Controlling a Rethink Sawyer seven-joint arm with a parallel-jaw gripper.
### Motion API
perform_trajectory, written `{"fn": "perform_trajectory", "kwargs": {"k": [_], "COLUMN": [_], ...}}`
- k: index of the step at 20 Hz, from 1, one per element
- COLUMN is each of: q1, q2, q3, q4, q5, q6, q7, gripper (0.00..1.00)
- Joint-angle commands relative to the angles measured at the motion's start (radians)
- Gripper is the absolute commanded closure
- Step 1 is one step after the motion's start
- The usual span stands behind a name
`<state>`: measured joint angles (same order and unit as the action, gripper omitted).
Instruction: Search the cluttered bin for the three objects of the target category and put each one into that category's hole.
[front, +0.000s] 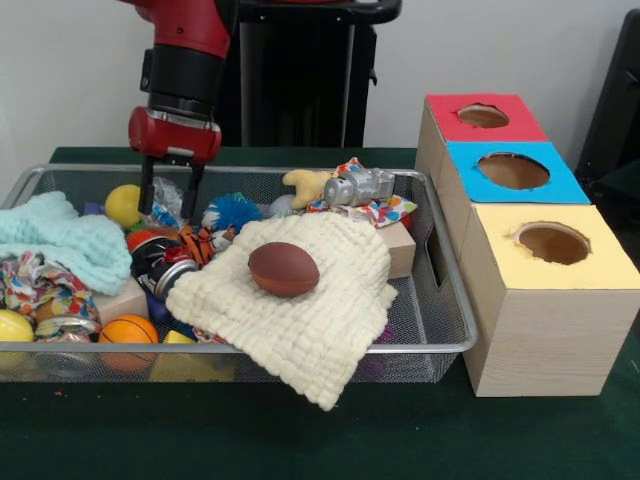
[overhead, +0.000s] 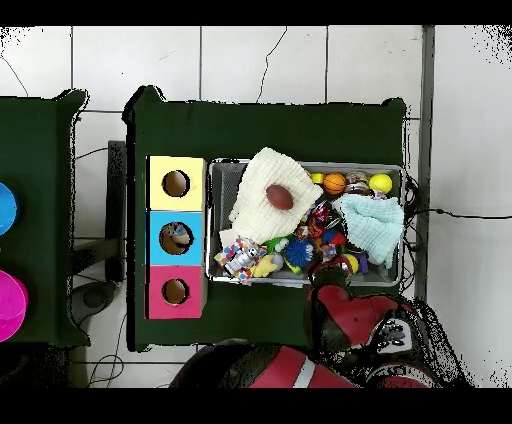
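A wire mesh bin (front: 440, 290) (overhead: 214, 220) holds a jumble of toys and cloths. A brown toy football (front: 283, 268) (overhead: 279, 196) rests on a cream knitted cloth (front: 310, 310) (overhead: 262, 200). Among the balls are a yellow one (front: 122, 204) at the back left, an orange basketball (front: 130, 331) (overhead: 334, 183) and another yellow ball (front: 14, 326) (overhead: 380, 183) at the front left. My gripper (front: 171, 195) hangs open over the back left of the bin, fingers pointing down beside the yellow ball and crinkled plastic. In the overhead view the arm (overhead: 345, 305) hides the gripper.
Beside the bin stands a wooden box with a red hole (front: 483, 116) (overhead: 175, 291), a blue hole (front: 512, 170) (overhead: 176, 238) and a yellow hole (front: 552, 243) (overhead: 176, 184). The bin also holds a mint cloth (front: 60, 240), a grey toy (front: 360, 186), a can (front: 160, 268) and wooden blocks.
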<state>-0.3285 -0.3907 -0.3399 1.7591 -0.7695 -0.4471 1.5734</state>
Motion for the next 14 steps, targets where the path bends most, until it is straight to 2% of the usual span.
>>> {"fn": "perform_trajectory", "kwargs": {"k": [1,14], "q1": [-0.007,-0.041], "q2": [0.063,0.018], "q3": [0.04,0.111], "q4": [-0.073,-0.031], "q5": [0.037,-0.039], "q6": [-0.033,0.054], "q7": [0.094,0.141], "gripper": [0.0,0.0]}}
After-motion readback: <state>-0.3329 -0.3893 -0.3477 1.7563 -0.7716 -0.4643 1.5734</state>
